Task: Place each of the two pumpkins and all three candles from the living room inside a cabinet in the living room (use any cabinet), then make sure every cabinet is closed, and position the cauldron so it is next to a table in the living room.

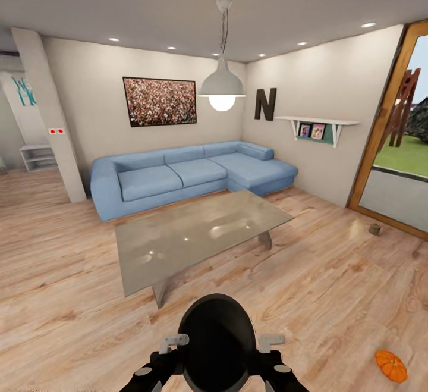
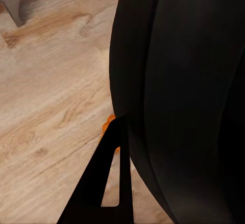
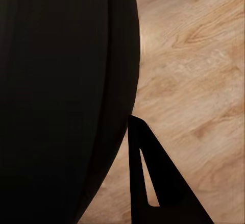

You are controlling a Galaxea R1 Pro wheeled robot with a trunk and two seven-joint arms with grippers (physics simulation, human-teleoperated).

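Already we carry the cauldron [image 1: 215, 341] low centre, both arms pressed against its sides

Bulky, rigid, smooth: squeeze its widest sides; left gripper [image 2: 109, 183] and right gripper [image 3: 153, 183] — cannot tell jaw state

Wood floor [image 1: 333, 285], orange pumpkin [image 1: 390, 365] and small candle [image 1: 374, 229] on it, glass table [image 1: 196, 231], blue sofa [image 1: 178, 175]

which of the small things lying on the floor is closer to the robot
The orange pumpkin, at the head view's lower right. The small dark candle sits farther off, by the glass door.

Bright room, glowing hanging lamp [image 1: 222, 85] at top middle, small ceiling lights, shiny spots on table [image 1: 196, 231], walls bent near edges
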